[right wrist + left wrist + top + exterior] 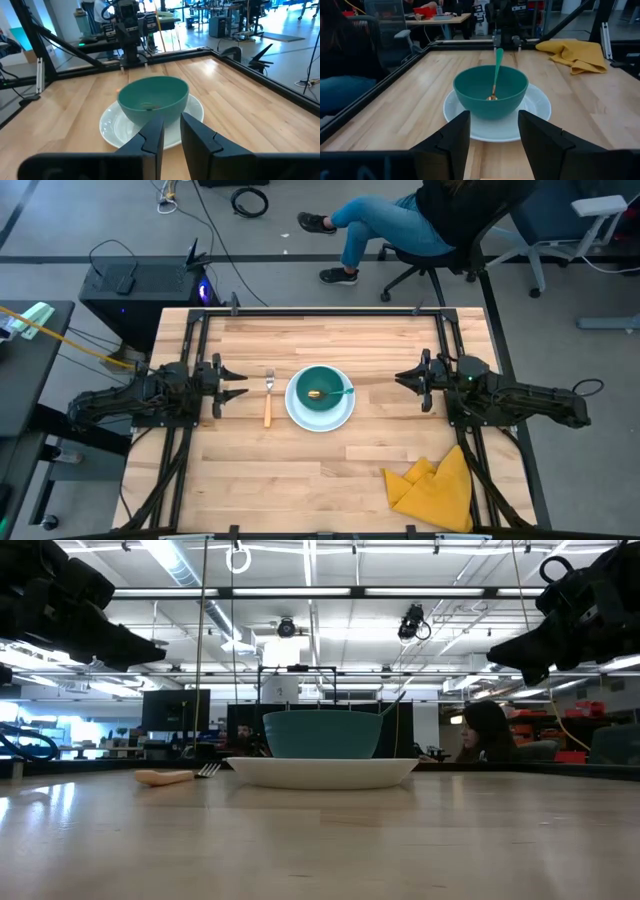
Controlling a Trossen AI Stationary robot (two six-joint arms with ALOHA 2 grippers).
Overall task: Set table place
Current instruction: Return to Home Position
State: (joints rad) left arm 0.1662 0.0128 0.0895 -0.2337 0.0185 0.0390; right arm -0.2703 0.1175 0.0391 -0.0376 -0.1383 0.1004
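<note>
A round white plate lies at the middle of the wooden table. A teal bowl stands on it. A gold spoon with a teal handle lies in the bowl, its handle leaning on the rim toward the right. An orange-handled fork lies flat just left of the plate. My left gripper hovers open left of the fork, above the table. My right gripper hovers right of the plate, its fingers only a little apart. Both are empty.
A crumpled yellow cloth lies near the front right corner. The black frame edges the table. A seated person is beyond the far edge.
</note>
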